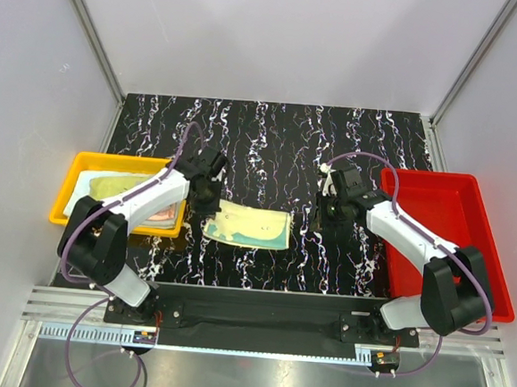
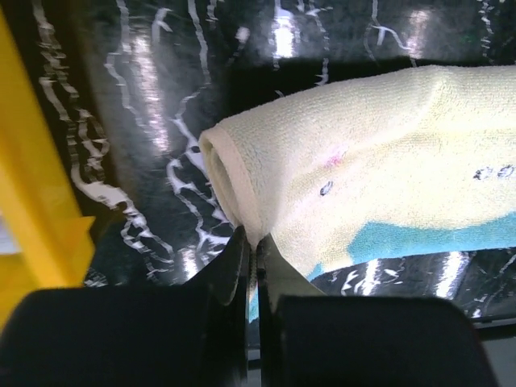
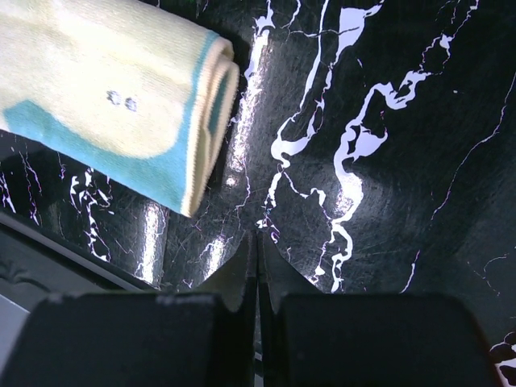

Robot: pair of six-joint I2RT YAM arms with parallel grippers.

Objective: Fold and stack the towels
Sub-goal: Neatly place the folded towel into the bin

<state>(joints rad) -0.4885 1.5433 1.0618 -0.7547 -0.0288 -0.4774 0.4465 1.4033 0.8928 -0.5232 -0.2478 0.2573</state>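
Overhead view of a black marble-patterned table (image 1: 272, 141), with two robot arms mounted at the bottom edge of the frame. One folded towel (image 1: 249, 226), pale yellow with a teal band, lies with its left end held up, just above the arm bases, a little left of centre.

The left fingers (image 1: 210, 212) sit at the towel's left end. In the left wrist view, the left fingers (image 2: 246, 262) are pressed almost together, with the rolled corner hem of the towel (image 2: 387, 185) pinched between them. The cloth spreads toward the upper right of that frame.

The right fingers (image 1: 330, 219) are near the towel's right end, not touching it. In the right wrist view, the right fingers (image 3: 251, 258) are closed against each other with nothing between them. The folded end of the towel (image 3: 97, 121) fills the upper left.

Two trays flank the arms. A yellow tray (image 1: 109, 158) at mid-left holds folded cloth: a pale green-yellow piece on top and a pinkish piece at its lower right. The exact number of pieces cannot be told. The left arm crosses over this tray's right side. A red tray (image 1: 426, 175) sits at mid-right, and the right arm passes over its lower left corner.
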